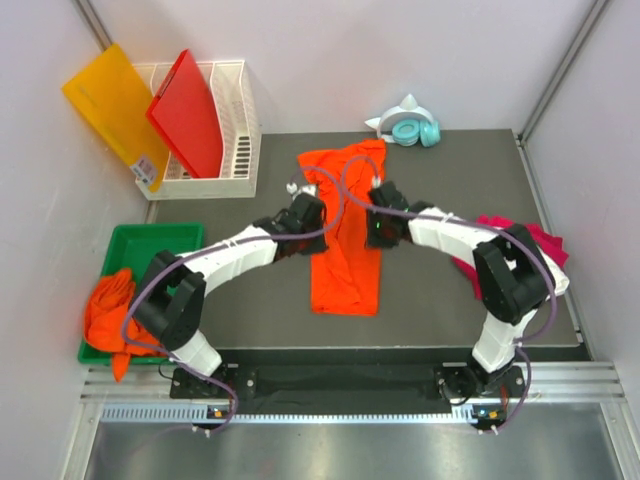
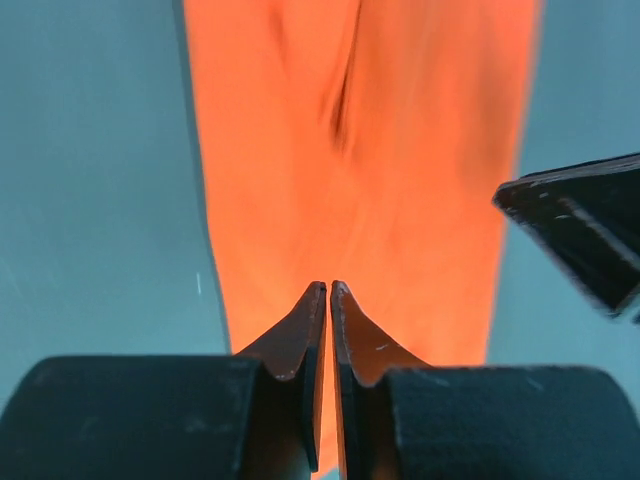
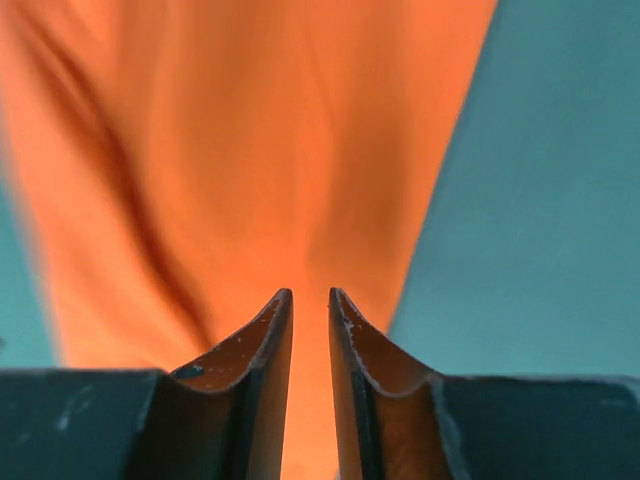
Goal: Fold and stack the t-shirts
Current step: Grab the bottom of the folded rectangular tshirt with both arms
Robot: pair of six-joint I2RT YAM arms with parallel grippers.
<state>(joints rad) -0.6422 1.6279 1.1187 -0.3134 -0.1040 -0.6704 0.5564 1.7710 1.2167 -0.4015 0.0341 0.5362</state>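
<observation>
The dark grey table mat point(image 1: 480, 170) fills the middle of the overhead view. A bright orange t-shirt point(image 1: 345, 275) point(image 2: 370, 180) point(image 3: 250, 150) lies at its centre as a long narrow strip, smooth at the lower end and bunched at the upper end. Both arms arch in over its middle and hide part of it.

At the left edge is a green plastic tray point(image 1: 150, 240). A heap of orange shirts point(image 1: 110, 310) spills over the tray's lower-left rim. At the upper left, a white slotted plastic basket point(image 1: 240, 150) holds a flat red board point(image 1: 188, 110) leaning on edge. A flat yellow-orange board point(image 1: 110, 100) slants just beside the basket.

At the right, a magenta-pink shirt point(image 1: 545, 240) peeks out, mostly covered by the right arm. Teal headphones with white cat ears point(image 1: 415, 130) sit at the top edge of the mat.

The left gripper point(image 1: 310, 212) point(image 2: 328, 288) has its tips pressed together over blurred orange cloth. I can't see any cloth nipped between them. The right gripper point(image 1: 378, 222) point(image 3: 310, 295) shows only a thin slit with orange in it, and whether it pinches fabric is unclear. In the left wrist view a dark wedge is cut off at the right edge.
</observation>
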